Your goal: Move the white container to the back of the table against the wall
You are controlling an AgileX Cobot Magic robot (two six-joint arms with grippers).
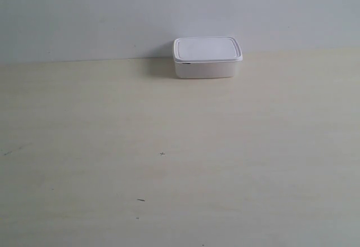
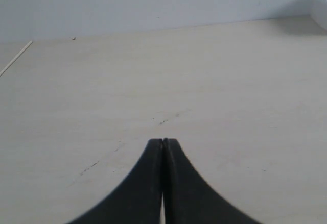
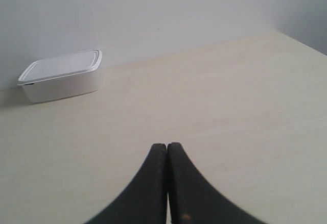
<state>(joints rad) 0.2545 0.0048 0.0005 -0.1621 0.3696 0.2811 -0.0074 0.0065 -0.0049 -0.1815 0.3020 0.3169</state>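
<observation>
The white container (image 1: 207, 57) stands with its lid on at the back of the table (image 1: 180, 162), right at the foot of the wall (image 1: 180, 10). The right wrist view shows the container (image 3: 62, 76) far ahead by the wall, and only its corner (image 2: 321, 7) shows in the left wrist view. My left gripper (image 2: 163, 141) is shut with nothing in it, well above bare table. My right gripper (image 3: 167, 145) is likewise shut and empty, well away from the container. Neither arm appears in the exterior view.
Tiny dark specks (image 1: 162, 154) mark the wood-grain top. A table edge (image 2: 15, 58) runs off in the left wrist view. A second wall (image 3: 306, 9) meets the table's side in the right wrist view.
</observation>
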